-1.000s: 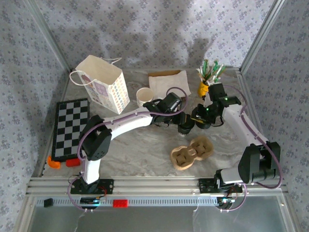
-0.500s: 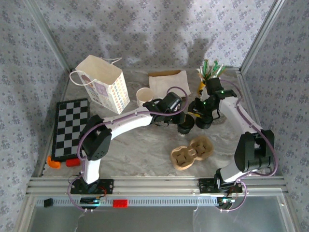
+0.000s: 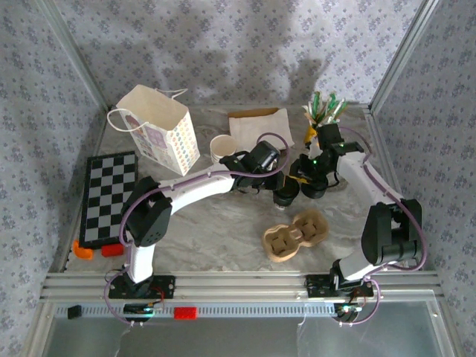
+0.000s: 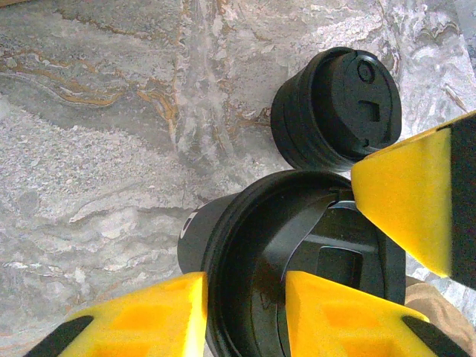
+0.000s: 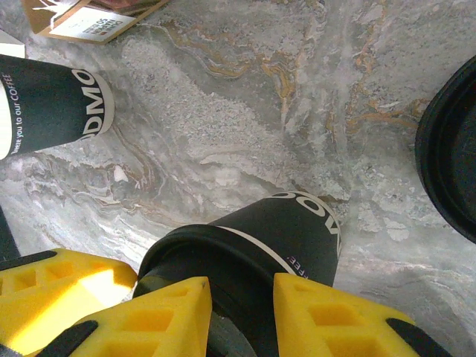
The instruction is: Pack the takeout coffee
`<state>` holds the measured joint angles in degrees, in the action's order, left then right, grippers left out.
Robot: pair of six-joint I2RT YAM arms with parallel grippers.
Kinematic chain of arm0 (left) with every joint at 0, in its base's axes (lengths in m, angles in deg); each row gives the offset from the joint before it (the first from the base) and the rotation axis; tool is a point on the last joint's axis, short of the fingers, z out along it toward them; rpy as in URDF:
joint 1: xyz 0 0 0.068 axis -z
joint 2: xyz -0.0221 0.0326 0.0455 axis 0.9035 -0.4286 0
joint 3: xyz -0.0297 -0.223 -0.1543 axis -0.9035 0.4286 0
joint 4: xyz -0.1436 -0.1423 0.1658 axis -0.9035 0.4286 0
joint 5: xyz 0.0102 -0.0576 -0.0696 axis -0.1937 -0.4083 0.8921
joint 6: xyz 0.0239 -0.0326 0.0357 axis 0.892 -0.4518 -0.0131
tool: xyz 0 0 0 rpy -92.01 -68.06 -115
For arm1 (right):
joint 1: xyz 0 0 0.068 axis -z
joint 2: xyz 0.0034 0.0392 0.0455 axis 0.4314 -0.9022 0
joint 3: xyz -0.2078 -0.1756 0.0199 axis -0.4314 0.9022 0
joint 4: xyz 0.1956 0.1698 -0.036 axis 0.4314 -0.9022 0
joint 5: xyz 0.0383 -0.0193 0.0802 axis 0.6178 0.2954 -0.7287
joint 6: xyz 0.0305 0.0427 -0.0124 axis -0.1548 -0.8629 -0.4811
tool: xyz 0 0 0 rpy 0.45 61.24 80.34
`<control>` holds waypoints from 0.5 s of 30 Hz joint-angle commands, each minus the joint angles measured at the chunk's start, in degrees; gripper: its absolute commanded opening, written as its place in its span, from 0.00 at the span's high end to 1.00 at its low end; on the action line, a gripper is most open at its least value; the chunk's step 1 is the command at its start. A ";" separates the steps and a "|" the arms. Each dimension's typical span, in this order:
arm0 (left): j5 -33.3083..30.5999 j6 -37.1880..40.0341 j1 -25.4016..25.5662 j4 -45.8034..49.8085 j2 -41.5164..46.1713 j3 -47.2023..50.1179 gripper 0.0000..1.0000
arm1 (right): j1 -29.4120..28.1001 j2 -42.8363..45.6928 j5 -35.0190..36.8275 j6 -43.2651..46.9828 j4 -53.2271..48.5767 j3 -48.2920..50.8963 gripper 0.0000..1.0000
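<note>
The right arm has tucked its elbow in, and the right gripper (image 5: 243, 294), working at the lid of a dark cup (image 5: 290, 230), now sits just beside the left gripper (image 4: 245, 297), which pinches the rim of the same black-lidded cup (image 4: 312, 223) mid-frame. Meanwhile the takeout coffee (image 3: 222, 149) hasn't budged. It's upright on the desk (image 3: 223, 223), upper centre-left, just beside the paper bag (image 3: 160, 130). We judge packing it hasn't begun.

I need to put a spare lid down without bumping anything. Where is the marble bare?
Bare marble lies between the checkerboard and the cardboard cup carrier, and right of that carrier. It is crowded between the open paper cup and the yellow cup of sticks, where both arms work.
</note>
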<state>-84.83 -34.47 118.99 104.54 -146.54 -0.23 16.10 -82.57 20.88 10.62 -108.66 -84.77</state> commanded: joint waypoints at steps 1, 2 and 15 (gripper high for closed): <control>0.43 1.47 -0.31 3.38 -1.30 0.53 0.68 | 0.03 -0.44 1.46 1.90 -4.46 3.16 0.70; 0.33 1.69 -0.32 3.21 -1.20 0.88 0.68 | 0.08 -0.31 1.70 1.95 -4.66 3.07 0.71; -0.17 0.64 -0.31 4.24 -1.80 2.27 0.68 | -2.17 0.57 4.47 0.09 -3.32 9.77 0.73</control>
<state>-84.78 -33.92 118.99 104.41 -146.54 0.08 15.49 -79.44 20.62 10.91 -103.09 -79.89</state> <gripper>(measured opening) 0.319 0.269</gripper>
